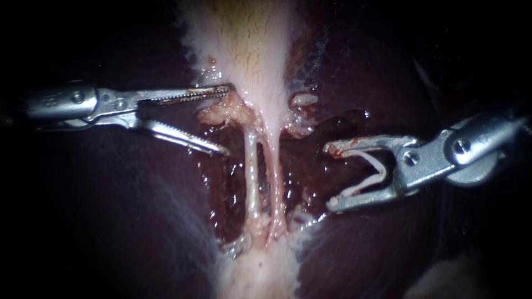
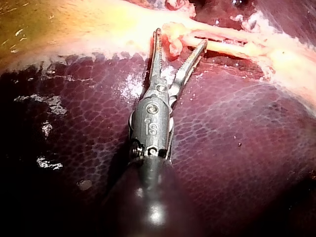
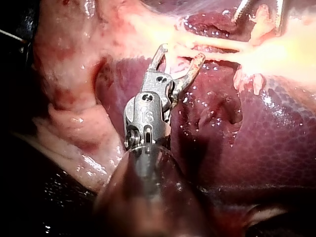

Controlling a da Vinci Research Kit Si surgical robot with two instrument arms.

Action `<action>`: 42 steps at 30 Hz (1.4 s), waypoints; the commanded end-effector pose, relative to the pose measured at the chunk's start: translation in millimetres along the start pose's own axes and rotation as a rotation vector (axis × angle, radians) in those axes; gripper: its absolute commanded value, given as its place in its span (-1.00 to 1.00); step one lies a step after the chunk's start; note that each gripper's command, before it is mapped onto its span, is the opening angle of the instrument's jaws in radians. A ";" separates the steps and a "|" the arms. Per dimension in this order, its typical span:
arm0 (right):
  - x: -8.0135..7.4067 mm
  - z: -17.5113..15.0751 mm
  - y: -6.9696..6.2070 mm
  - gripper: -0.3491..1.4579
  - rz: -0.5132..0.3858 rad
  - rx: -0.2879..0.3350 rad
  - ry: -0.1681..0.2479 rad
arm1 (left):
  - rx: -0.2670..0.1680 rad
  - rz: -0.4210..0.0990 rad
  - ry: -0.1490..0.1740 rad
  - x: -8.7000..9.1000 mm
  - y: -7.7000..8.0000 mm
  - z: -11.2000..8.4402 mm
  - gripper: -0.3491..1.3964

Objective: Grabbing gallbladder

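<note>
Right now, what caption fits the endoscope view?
Left instrument and right instrument, jaws open, flank the tubes below the gallbladder.

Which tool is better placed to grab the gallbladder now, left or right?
Left, probably. The left tool holds serrated steel jaws open around a ragged edge of the pale pinkish gallbladder; the right tool, also open, hangs apart over dark red liver.

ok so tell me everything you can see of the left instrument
The slender silver metal left instrument comes in level from the left over the dark maroon liver. A pinned hinge block carries two long, narrow jaws with fine teeth on their inner faces. They stand open in a wide V, gripping nothing. A ragged pinkish-tan lump of tissue sits between them, at the base of the pale whitish gallbladder; the upper jaw seems to lie against that lump, the lower tip free.
</note>
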 end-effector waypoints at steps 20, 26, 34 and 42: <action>0.0 0.0 0.0 -0.07 0.000 0.000 0.000 | -0.010 -0.035 -0.013 -0.2 -0.5 -1.1 -0.58; 0.0 0.0 0.0 -0.07 0.000 0.000 0.000 | -0.009 -0.040 -0.020 -0.2 -0.4 -1.5 -0.81; 0.0 0.0 0.0 -0.07 0.000 0.000 0.000 | -0.044 -0.077 -0.107 -0.3 -0.2 -1.9 -1.00; 0.0 0.0 0.0 -0.07 0.000 0.000 0.000 | -0.049 -0.091 -0.124 0.6 -0.1 -2.5 -1.00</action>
